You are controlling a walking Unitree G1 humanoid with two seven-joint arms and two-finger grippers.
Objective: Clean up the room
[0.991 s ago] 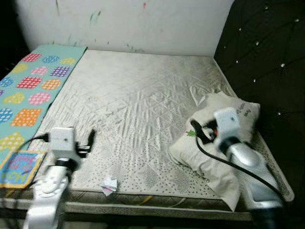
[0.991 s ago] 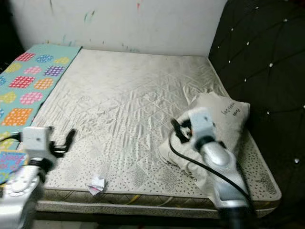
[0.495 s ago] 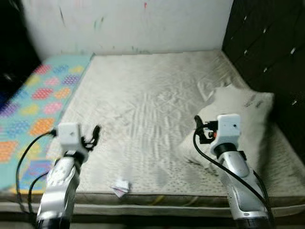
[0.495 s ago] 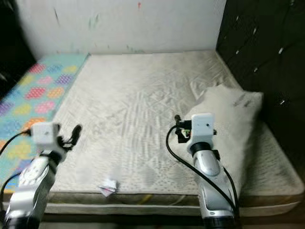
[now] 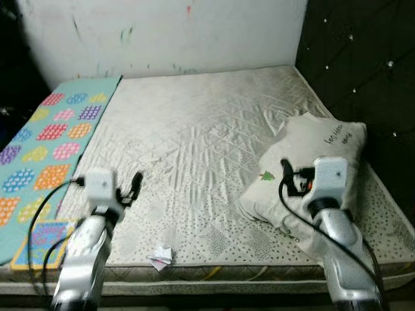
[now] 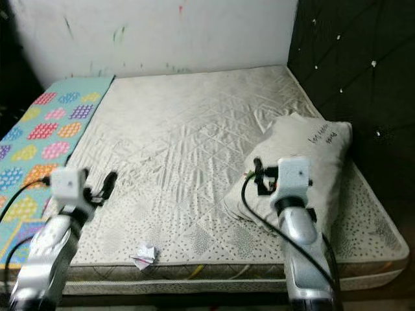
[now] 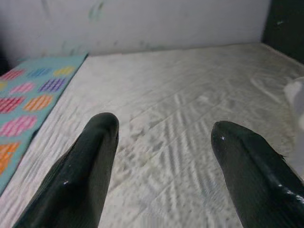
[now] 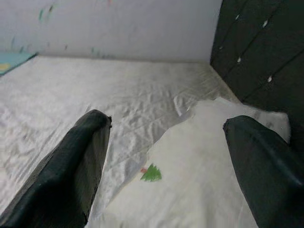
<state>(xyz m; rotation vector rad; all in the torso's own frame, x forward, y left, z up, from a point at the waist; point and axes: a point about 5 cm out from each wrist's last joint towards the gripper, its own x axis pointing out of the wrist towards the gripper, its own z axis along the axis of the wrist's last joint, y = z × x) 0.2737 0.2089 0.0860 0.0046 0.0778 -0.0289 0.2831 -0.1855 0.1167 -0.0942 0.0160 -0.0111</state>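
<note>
A small crumpled paper [image 5: 159,257] lies near the front edge of the bed [image 5: 194,149], between both arms. The left gripper [image 7: 161,156] hovers over the bed with jaws spread wide and holding nothing. The right gripper [image 8: 166,156], jaws also wide, points at the pillow [image 8: 199,190], and its wrist view shows a little green tree on it.

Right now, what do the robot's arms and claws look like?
Both arms are shiny silver tubes. Each wrist carries a white boxy block, and black cables loop from it down along the arm. The left claw and right claw each have two long, smooth black fingers with rounded tips. The right wrist block shows a small red spot.
</note>
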